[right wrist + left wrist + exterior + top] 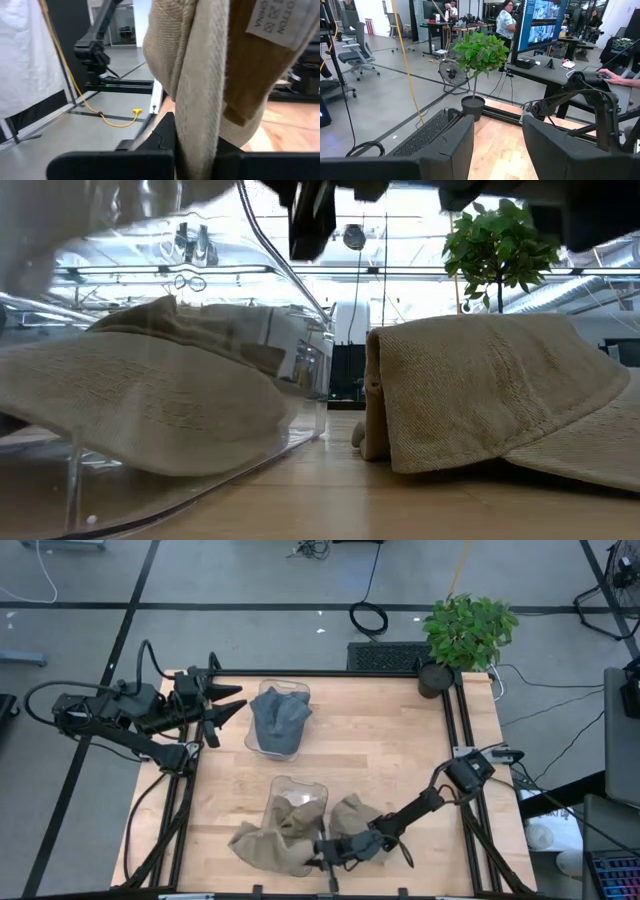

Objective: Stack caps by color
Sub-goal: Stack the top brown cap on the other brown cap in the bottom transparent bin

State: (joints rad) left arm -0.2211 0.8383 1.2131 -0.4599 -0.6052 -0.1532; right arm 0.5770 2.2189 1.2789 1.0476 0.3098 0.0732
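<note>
Blue-grey caps (pixel 280 718) sit crumpled in the far clear bin. Tan caps (pixel 275 835) spill over the near bin's edge. One tan cap (pixel 352 820) lies just right, another is pinched in my right gripper (pixel 330 852).

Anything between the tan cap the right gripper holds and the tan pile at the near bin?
Nothing visible. The right gripper is shut on a tan cap, right beside the tan pile draped over the near clear bin. The left gripper is open, waiting at the table's far left edge, beside the bin of blue-grey caps.
</note>
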